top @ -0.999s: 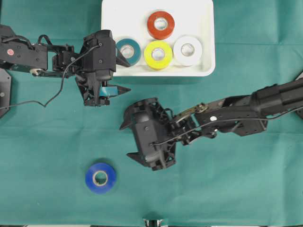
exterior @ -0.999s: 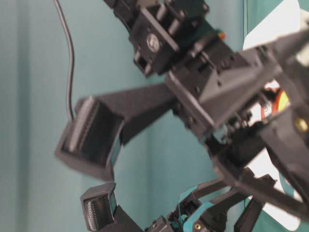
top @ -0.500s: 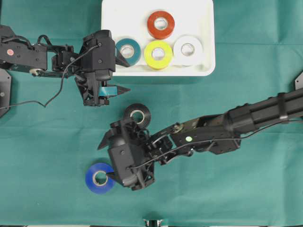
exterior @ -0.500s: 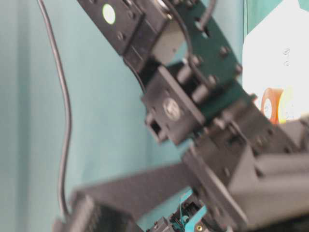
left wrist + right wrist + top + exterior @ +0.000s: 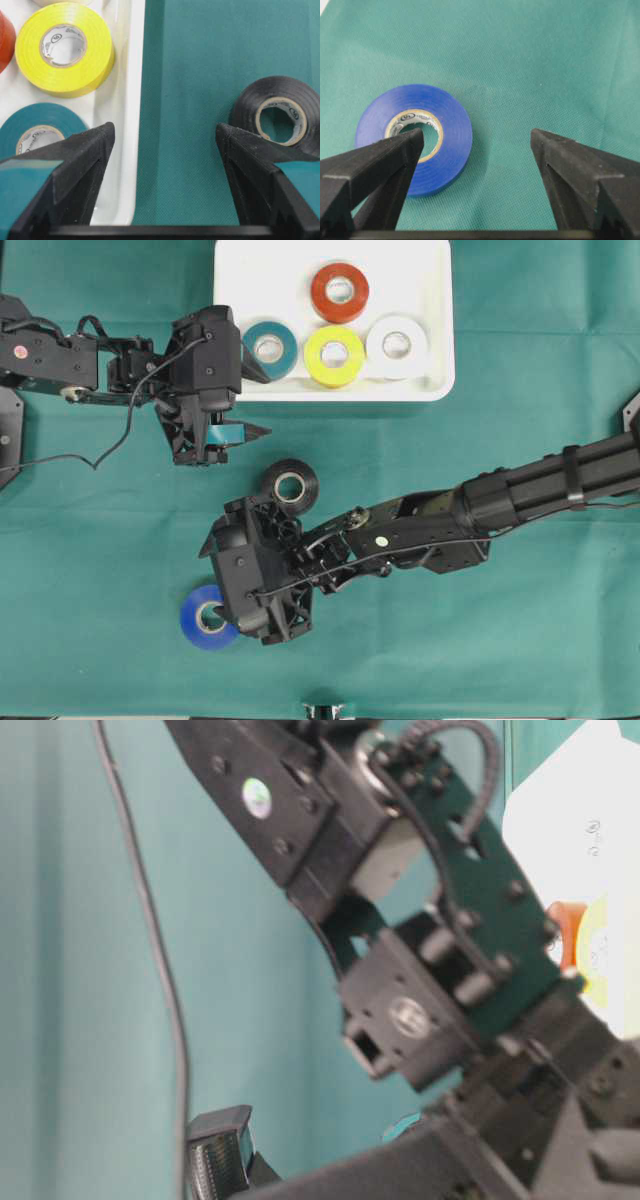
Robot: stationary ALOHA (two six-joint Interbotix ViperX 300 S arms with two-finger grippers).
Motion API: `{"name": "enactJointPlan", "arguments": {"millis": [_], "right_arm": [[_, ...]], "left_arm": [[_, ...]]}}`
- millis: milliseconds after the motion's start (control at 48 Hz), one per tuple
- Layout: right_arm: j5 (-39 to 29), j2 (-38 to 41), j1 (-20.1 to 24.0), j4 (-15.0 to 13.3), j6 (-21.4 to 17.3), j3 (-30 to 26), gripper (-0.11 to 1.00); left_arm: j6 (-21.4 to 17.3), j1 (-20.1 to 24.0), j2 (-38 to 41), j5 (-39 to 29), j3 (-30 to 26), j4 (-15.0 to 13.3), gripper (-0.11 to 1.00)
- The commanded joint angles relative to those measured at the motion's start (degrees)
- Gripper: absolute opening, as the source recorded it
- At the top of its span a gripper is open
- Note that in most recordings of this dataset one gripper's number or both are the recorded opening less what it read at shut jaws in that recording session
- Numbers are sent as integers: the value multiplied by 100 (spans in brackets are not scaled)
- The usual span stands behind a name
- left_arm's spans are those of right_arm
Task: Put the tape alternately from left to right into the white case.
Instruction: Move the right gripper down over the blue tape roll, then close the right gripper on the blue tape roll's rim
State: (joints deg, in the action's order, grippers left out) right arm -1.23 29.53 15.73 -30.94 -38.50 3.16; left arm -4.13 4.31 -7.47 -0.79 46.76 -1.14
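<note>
White case (image 5: 430, 330) holds four rolls: red-orange (image 5: 340, 292), teal (image 5: 271, 349), yellow (image 5: 334, 355), white (image 5: 397, 346). Black roll (image 5: 291, 486) and blue roll (image 5: 207, 617) lie flat on the green cloth (image 5: 500, 640), well apart. Right gripper (image 5: 477, 145) over the blue roll, jaws apart, nothing held; left gripper (image 5: 165, 137) beside the case's rim, jaws apart, empty.

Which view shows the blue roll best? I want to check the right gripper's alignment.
Right wrist view: blue roll lies partly behind the left finger of the open right gripper. Overhead, that gripper half covers it; the other two views miss it.
</note>
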Motion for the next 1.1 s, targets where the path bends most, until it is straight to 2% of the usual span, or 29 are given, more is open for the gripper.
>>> {"name": "enactJointPlan", "arguments": {"millis": [0, 250, 687, 1083], "right_arm": [[0, -44, 26, 9, -88, -211, 75], [-396, 220, 97, 9, -396, -475, 75], [-835, 563, 193, 26, -457, -923, 74], [-1028, 659, 193, 26, -466, -1028, 73]], "left_arm": [[0, -18, -62, 44, -62, -9, 81], [9, -18, -44, 44, -44, -9, 81], [18, -18, -53, 44, 35, -18, 81], [18, -18, -53, 44, 44, -18, 80]]}}
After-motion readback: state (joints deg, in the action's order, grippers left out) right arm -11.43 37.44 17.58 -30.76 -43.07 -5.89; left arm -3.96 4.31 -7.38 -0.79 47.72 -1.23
